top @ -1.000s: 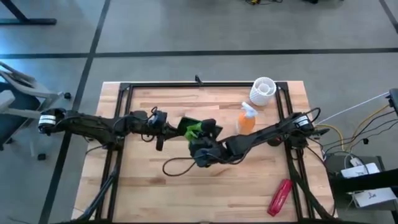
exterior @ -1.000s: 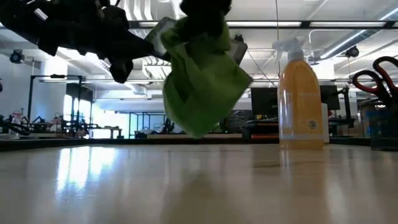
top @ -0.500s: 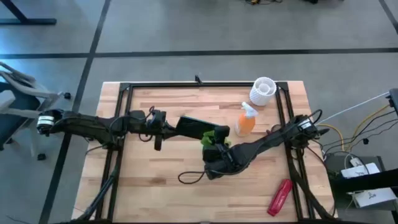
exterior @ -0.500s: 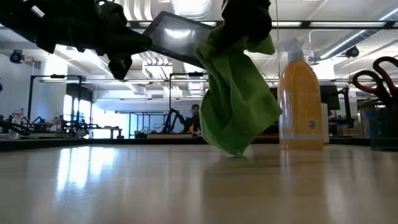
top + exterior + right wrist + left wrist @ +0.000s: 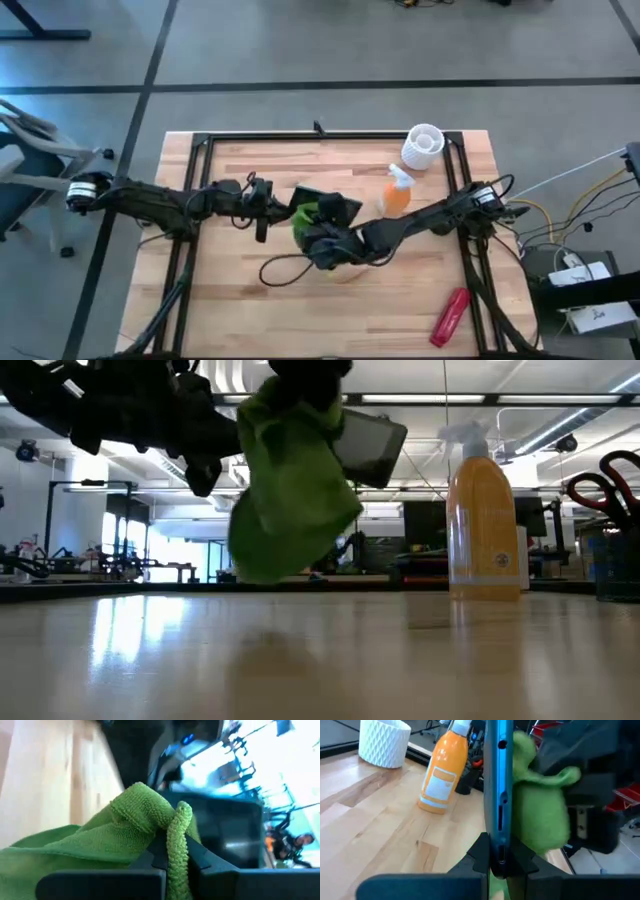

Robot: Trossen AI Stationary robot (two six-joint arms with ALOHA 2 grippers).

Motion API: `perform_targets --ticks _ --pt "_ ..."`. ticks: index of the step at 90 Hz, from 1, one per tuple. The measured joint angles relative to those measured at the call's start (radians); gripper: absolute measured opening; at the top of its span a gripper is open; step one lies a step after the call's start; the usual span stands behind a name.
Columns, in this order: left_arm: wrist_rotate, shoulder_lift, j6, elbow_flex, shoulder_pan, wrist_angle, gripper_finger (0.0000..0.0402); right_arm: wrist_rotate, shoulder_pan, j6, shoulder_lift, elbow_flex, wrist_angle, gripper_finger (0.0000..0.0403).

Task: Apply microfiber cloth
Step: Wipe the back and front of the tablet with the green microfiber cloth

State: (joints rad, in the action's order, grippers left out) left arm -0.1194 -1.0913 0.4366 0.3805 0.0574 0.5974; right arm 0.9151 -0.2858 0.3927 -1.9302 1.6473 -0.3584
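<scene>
While the left gripper [image 5: 499, 862] pinches the edge of a dark flat tablet [image 5: 335, 207] and holds it up off the table [image 5: 400, 300], the right gripper [image 5: 175, 857] pinches the green cloth [image 5: 290, 485] and presses it on the tablet's face, above the middle of the table. An orange spray bottle [image 5: 484, 510] stands nearer the far right corner

I worked in a robotics lab: my wooden bench [image 5: 250, 290] stood on a grey concrete floor [image 5: 300, 50], and beyond it ran long ceiling lights [image 5: 560, 425], more workstations, other robot arms [image 5: 20, 560] and monitors [image 5: 425, 525].
</scene>
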Motion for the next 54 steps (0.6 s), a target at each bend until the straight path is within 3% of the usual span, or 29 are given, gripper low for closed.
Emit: perform_targets --ticks 17,54 --pt "-0.001 0.003 -0.004 0.002 0.001 -0.006 0.0008 -0.002 0.007 -0.044 0.001 0.0 -0.087 0.0" --pt "-0.008 0.071 -0.012 0.001 0.001 -0.093 0.0008 0.112 -0.078 -0.47 0.046 0.001 -0.59 0.0"
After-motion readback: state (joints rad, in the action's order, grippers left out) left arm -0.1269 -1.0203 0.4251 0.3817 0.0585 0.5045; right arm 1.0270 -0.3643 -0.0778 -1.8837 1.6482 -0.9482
